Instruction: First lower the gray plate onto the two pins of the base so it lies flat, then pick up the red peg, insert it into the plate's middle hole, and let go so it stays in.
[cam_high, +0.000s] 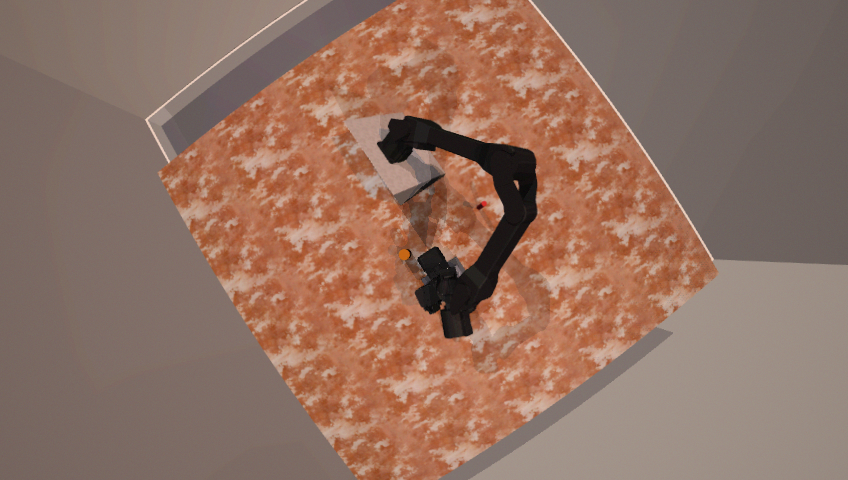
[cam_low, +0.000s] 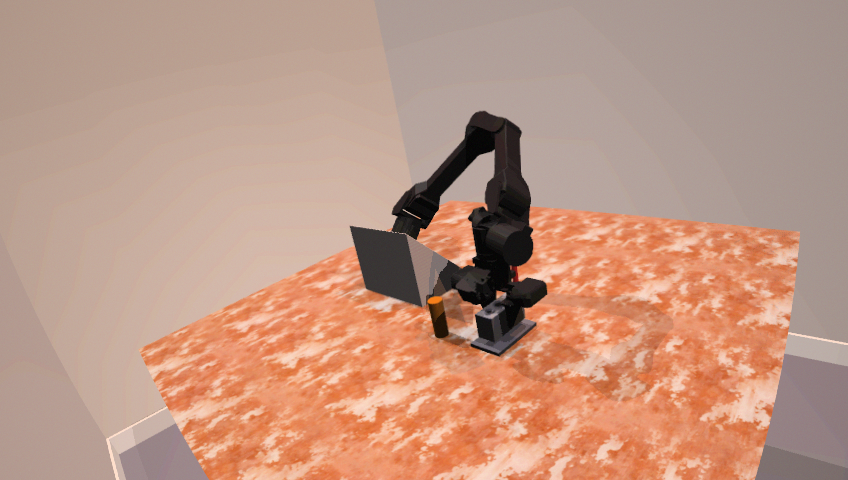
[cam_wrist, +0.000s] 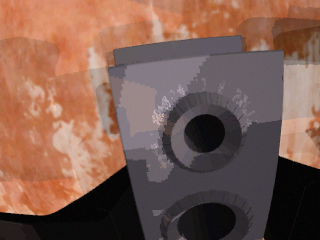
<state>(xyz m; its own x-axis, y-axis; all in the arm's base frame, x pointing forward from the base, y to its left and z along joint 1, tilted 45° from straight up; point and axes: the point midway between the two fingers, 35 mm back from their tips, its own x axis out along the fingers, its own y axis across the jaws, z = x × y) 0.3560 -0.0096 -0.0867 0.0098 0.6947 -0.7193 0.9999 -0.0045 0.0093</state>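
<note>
The gray plate (cam_low: 489, 328) (cam_wrist: 137, 107), a thick block with round holes, is held upright side up between the fingers of my gripper (cam_high: 441, 286) (cam_low: 504, 314) (cam_wrist: 191, 156). The gripper is shut on it. The plate is right over the thin gray base (cam_low: 501, 347) (cam_wrist: 177, 53), and its underside looks at or very near the base's top. I cannot tell if it sits fully flat. Both pins are hidden. The base's edge shows past the plate in the wrist view. The red peg (cam_high: 482, 205) (cam_low: 515, 277) stands apart, partly hidden behind the arm in the exterior view.
An orange cylinder (cam_high: 404, 254) (cam_low: 438, 318) stands close beside the base. A large gray wedge-shaped block (cam_high: 389, 160) (cam_low: 386, 267) stands beyond it, with part of the black arm above it. The patterned table (cam_high: 333, 380) (cam_low: 333, 404) lies under everything.
</note>
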